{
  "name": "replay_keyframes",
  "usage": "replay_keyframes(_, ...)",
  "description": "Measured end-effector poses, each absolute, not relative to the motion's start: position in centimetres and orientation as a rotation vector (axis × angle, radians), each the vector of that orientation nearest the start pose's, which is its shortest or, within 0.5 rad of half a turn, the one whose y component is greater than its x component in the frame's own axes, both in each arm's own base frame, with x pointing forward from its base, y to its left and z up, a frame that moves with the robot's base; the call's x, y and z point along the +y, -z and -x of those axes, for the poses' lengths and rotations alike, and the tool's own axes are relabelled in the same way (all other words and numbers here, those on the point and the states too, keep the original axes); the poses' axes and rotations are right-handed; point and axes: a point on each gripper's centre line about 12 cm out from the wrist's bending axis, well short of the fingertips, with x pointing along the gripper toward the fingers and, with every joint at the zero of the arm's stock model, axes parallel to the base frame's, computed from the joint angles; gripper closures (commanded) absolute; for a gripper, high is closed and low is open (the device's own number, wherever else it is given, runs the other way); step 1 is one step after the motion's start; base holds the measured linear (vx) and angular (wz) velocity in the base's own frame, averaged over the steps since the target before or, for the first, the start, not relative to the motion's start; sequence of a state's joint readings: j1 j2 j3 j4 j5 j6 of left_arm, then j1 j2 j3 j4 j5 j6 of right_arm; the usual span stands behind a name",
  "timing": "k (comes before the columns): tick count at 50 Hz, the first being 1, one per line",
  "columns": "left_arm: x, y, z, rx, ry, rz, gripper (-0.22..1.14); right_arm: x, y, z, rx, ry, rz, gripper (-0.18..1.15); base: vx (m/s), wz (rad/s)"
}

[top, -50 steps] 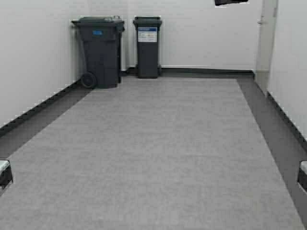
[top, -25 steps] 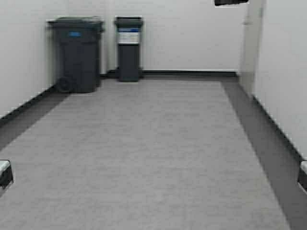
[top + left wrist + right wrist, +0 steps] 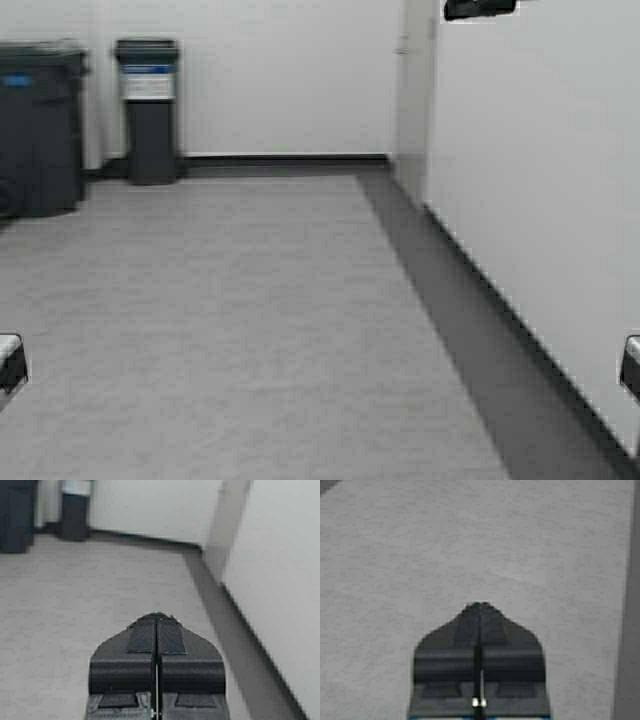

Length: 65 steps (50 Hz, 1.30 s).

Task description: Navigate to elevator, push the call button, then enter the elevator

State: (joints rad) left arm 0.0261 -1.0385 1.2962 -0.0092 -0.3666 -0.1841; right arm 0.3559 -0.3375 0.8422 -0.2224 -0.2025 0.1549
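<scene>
The elevator and its call button are out of view. I face a hallway with grey carpet (image 3: 220, 320) and white walls. My left gripper (image 3: 157, 616) is shut and empty, held low over the carpet. My right gripper (image 3: 480, 604) is also shut and empty above the carpet. In the high view only small parts of both arms show at the left edge (image 3: 10, 365) and the right edge (image 3: 631, 368).
Two dark wheeled bins stand against the far wall: a large one (image 3: 38, 130) at the far left and a narrow one (image 3: 150, 110) with a label. A white wall (image 3: 540, 200) runs close along my right, with a corner (image 3: 412, 100) and a dark floor strip (image 3: 470, 330) at its foot.
The robot has turned to the right: the bins and far wall have slid left in the high view and the right wall now fills more of it. Both grippers stay shut.
</scene>
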Motion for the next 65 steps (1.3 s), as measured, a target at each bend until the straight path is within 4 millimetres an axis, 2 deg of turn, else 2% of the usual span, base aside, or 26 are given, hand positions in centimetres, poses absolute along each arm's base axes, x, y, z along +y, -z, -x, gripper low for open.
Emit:
replay_keyframes(27,0.5,-26.7,-18.4,-0.114,-0.018,0.187,0.89,13.0,-22.8,-31.6,0.35,-0.425,0.107,0.91,0.48,-0.51)
replay_keyframes(43,0.5,-26.8,-18.3,-0.128,-0.017,0.189,0.89,13.0,-22.7,-32.1,0.356,-0.418,0.088,0.91,0.47,-0.84)
replay_keyframes(65,0.5,-26.4,-18.9,-0.102,-0.018,0.184,0.89,13.7,-22.8,-31.9,0.358,-0.432,0.058,0.91,0.45,-0.46)
